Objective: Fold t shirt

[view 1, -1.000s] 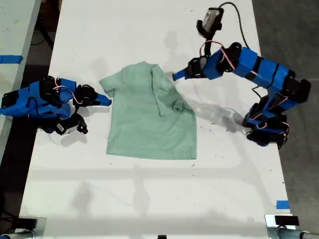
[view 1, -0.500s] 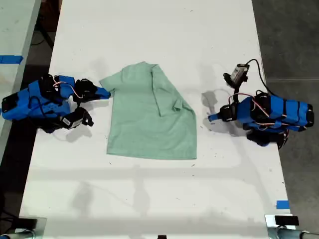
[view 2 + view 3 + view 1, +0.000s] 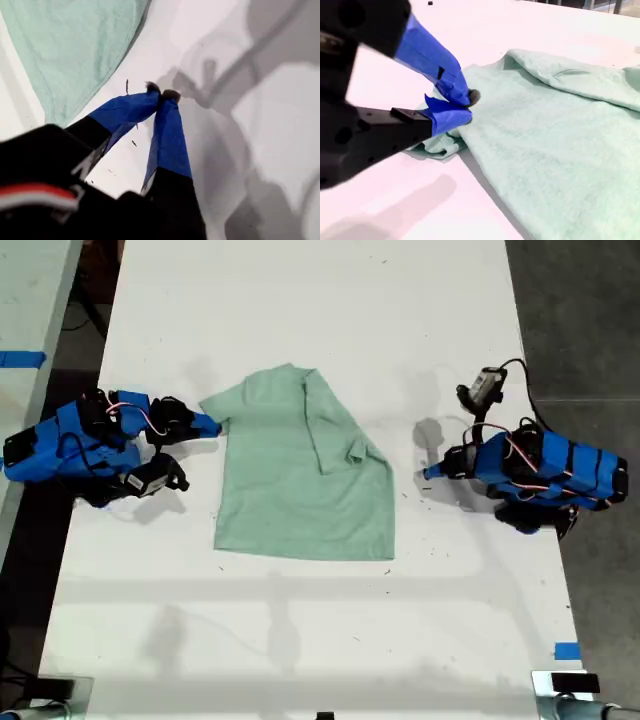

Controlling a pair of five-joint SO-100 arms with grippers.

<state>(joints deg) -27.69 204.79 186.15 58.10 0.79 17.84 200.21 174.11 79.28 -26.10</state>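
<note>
The pale mint-green t shirt (image 3: 300,490) lies flat mid-table, neck toward the far edge, with the sleeve on the exterior view's right folded inward over the chest. My second gripper (image 3: 212,426) lies low at the sleeve on the exterior view's left. In the second wrist view, my second gripper (image 3: 468,104) has its blue fingertips pinched together on the bunched sleeve edge of the t shirt (image 3: 560,130). My first gripper (image 3: 428,474) rests shut on bare table, a short gap from the shirt's hem side on the exterior view's right. The first wrist view shows my first gripper (image 3: 161,92) with tips touching and holding nothing, the t shirt (image 3: 75,45) lying apart.
The white table (image 3: 300,640) carries only the shirt and both arms. A blue tape mark (image 3: 566,651) sits near the front corner on the exterior view's right. A second table (image 3: 30,300) with blue tape stands beyond the exterior view's left edge.
The first arm pulled back from the shirt's neck side and dropped low onto the table beside the shirt. The second gripper edged onto the sleeve.
</note>
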